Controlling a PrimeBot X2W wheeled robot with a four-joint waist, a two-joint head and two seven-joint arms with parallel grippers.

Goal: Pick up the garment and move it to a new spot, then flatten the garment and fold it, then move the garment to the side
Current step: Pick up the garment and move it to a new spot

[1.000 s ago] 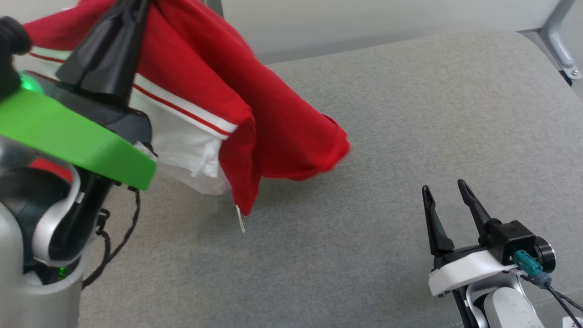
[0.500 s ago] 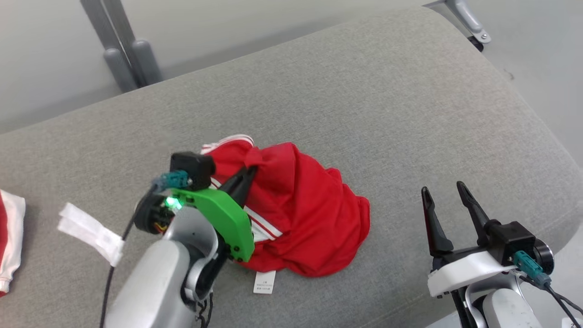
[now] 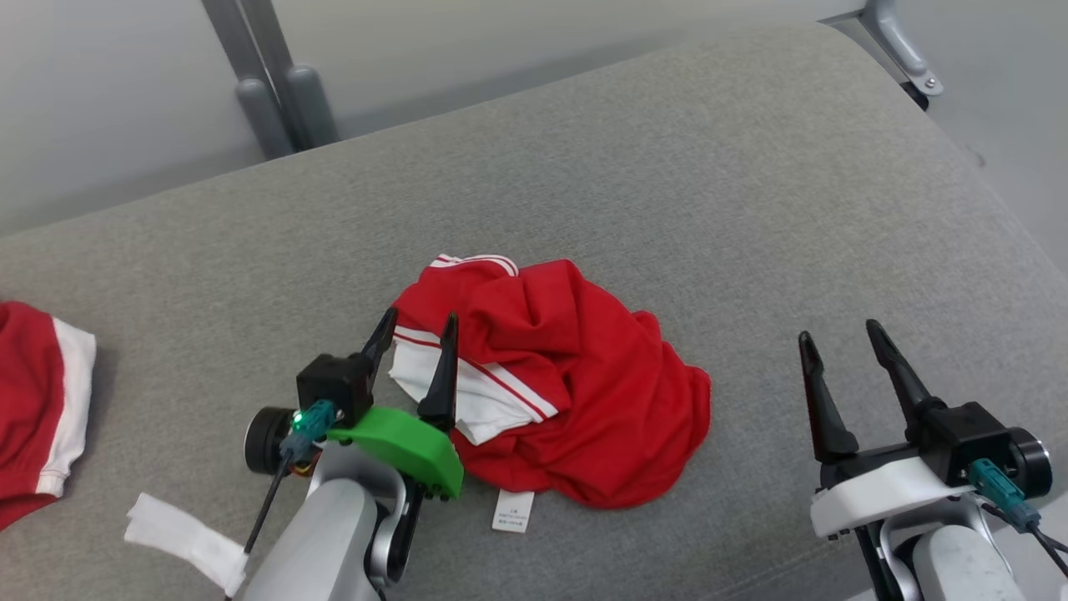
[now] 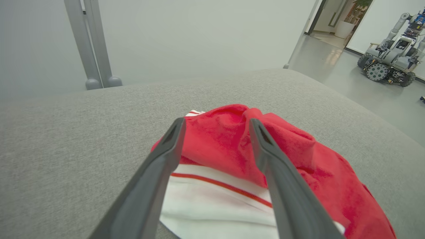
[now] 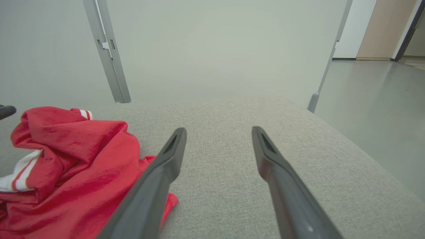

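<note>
A red garment [image 3: 576, 380] with white striped trim lies crumpled in a heap on the grey cushioned surface [image 3: 667, 209]. Its white care label [image 3: 513, 510] sticks out at the near edge. My left gripper [image 3: 420, 327] stands open at the heap's left side, fingers spread over the white panel, holding nothing. In the left wrist view the garment [image 4: 239, 156] lies between and beyond the left gripper [image 4: 215, 124]. My right gripper [image 3: 843, 338] is open to the right of the heap, apart from it. The right wrist view has the garment [image 5: 66, 159] at its left and the right gripper [image 5: 218, 132] over bare fabric.
A second red-and-white cloth [image 3: 37, 409] lies at the far left edge. A white paper strip [image 3: 185, 541] rests near my left forearm. Grey metal posts [image 3: 271, 92] stand behind the surface. The cushion rounds off at the right [image 3: 993, 217]. Another wheeled robot [image 4: 388, 63] stands far across the floor.
The garment hung lifted from my shut left gripper, then came down on the cushion. The left gripper has opened and let it go. The head view shifted. The right gripper stayed open.
</note>
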